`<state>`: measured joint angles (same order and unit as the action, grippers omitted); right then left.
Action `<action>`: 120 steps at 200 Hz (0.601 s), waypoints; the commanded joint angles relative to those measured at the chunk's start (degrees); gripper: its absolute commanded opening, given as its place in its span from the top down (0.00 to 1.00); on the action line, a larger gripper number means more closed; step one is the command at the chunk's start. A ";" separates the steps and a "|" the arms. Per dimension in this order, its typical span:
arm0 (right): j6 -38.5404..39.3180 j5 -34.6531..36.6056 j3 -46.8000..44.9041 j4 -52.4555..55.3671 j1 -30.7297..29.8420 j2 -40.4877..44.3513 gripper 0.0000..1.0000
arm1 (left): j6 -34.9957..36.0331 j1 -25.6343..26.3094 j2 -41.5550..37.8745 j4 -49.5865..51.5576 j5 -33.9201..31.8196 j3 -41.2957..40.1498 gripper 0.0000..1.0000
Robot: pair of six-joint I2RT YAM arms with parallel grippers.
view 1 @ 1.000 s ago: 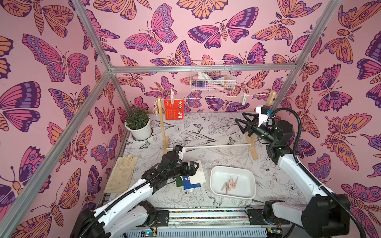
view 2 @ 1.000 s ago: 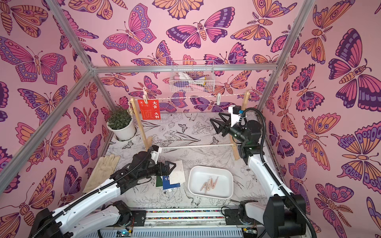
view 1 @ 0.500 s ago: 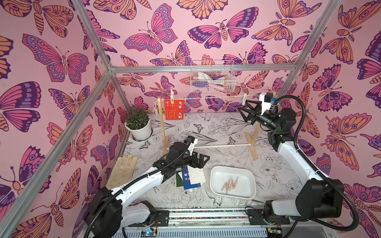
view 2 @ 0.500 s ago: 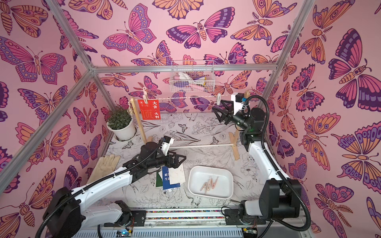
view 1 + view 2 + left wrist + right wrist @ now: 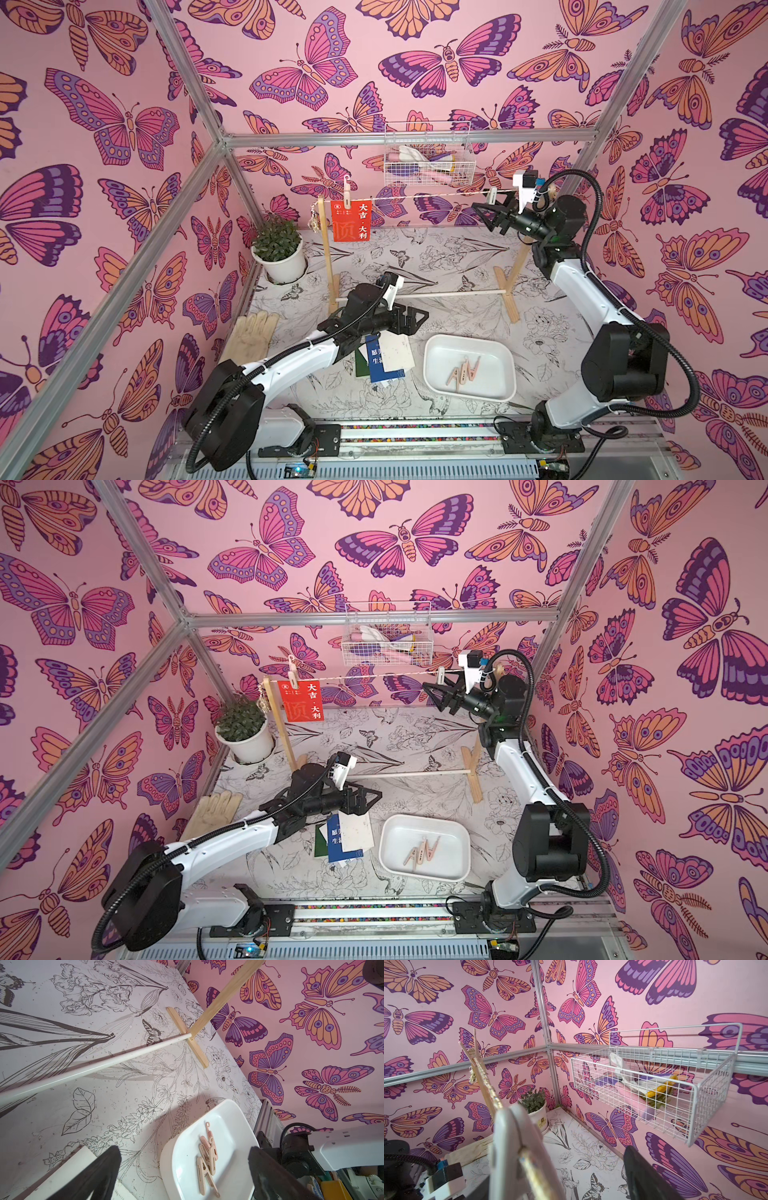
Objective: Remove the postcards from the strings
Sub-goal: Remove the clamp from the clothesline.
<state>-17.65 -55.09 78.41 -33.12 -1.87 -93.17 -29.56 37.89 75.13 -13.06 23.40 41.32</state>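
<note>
Between the string (image 5: 415,198) and the dowel (image 5: 449,294), the frame (image 5: 328,257) stands open from the red card (image 5: 351,220) across to the right hand (image 5: 488,216). The mid tabletop (image 5: 457,257) is bare. A basket (image 5: 426,166) on the back wall crowds the room above the string. The pot (image 5: 280,253) fills the back left corner and the glove (image 5: 251,338) the left edge. The card pile (image 5: 386,359), left hand (image 5: 415,318) and tray (image 5: 490,357) take the front.

The left gripper (image 5: 417,321) has lifted off the postcards (image 5: 384,357) and moved far and right, leaving them uncovered on the table (image 5: 457,257). The right gripper (image 5: 484,218) has risen from below the string (image 5: 436,195) to the clothespeg (image 5: 493,195) at its right end.
</note>
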 commanded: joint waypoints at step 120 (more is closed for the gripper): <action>-2.55 -12.00 4.25 0.86 0.49 1.14 0.51 | -1.97 1.66 2.62 -2.23 0.78 1.74 0.03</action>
<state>-20.99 -64.23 81.21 -32.36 -1.87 -94.08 -30.74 39.05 76.97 -13.78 23.62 41.60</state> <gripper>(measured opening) 0.511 0.966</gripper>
